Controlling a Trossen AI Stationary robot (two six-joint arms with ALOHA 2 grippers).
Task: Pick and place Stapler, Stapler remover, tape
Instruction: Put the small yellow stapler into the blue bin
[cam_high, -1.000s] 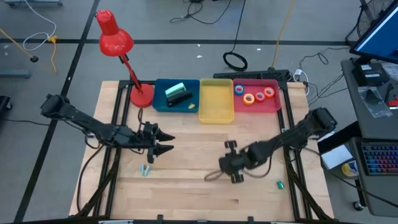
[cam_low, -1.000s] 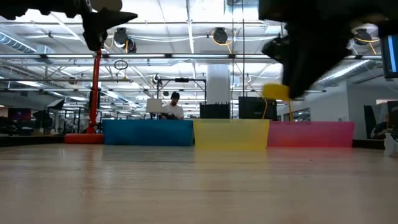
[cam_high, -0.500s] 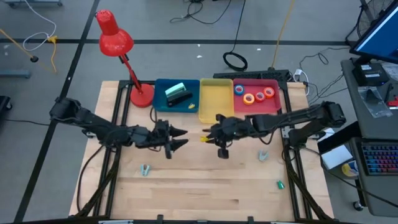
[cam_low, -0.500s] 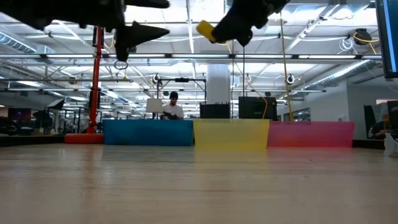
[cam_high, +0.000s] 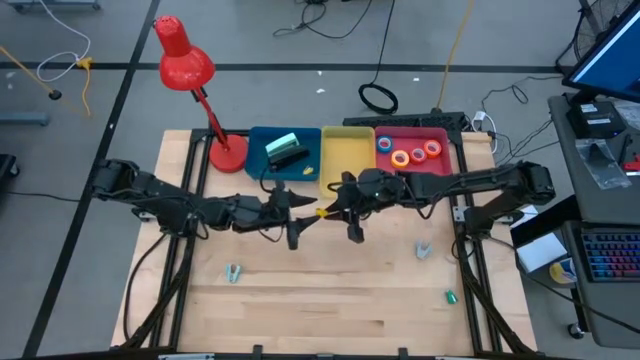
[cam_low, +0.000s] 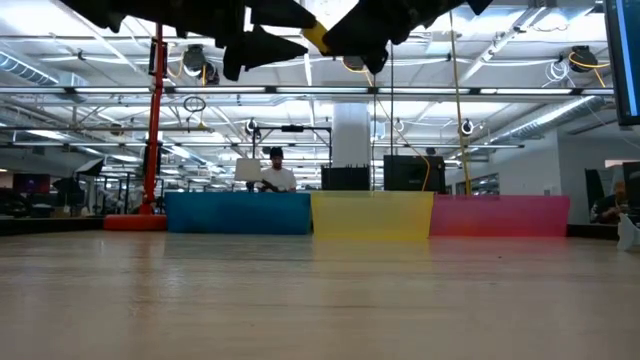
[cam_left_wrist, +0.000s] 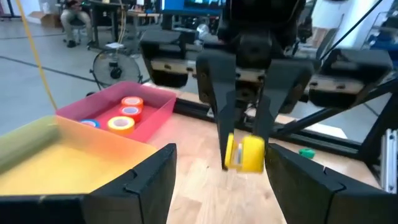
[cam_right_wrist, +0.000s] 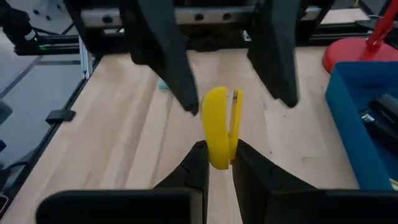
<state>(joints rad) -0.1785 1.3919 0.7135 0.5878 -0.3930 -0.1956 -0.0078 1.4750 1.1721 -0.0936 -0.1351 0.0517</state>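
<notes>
In the high view the two dark arms meet over the middle of the light wooden table (cam_high: 300, 290), just below the row of trays. The right gripper (cam_high: 328, 210) has its fingers closed on a small yellow plastic clip-like piece (cam_high: 323, 211), which it holds in the air; in the right wrist view the same yellow piece (cam_right_wrist: 218, 126) stands on its edge between the two finger tips, and in the left wrist view it hangs (cam_left_wrist: 244, 153) from the right arm's fingers above the wood. The left gripper (cam_high: 298, 214) is just beside it, pointing toward it, with its fingers wide open and holding nothing; the piece is near the gap between them but not touching them. In the upper middle of the frame stand three trays side by side: a blue plastic tray (cam_high: 258, 160) with a dark stapler (cam_high: 289, 158) inside, a yellow plastic tray (cam_high: 347, 165), and a pink plastic tray (cam_high: 438, 168) with the orange, red and blue tape rolls (cam_high: 408, 154) in it. A red desk lamp (cam_high: 185, 65) stands at the upper left corner of the table. Two small grey claw-shaped staple removers lie on the wood, one at the lower left (cam_high: 233, 273) and one at the right (cam_high: 424, 250).
</notes>
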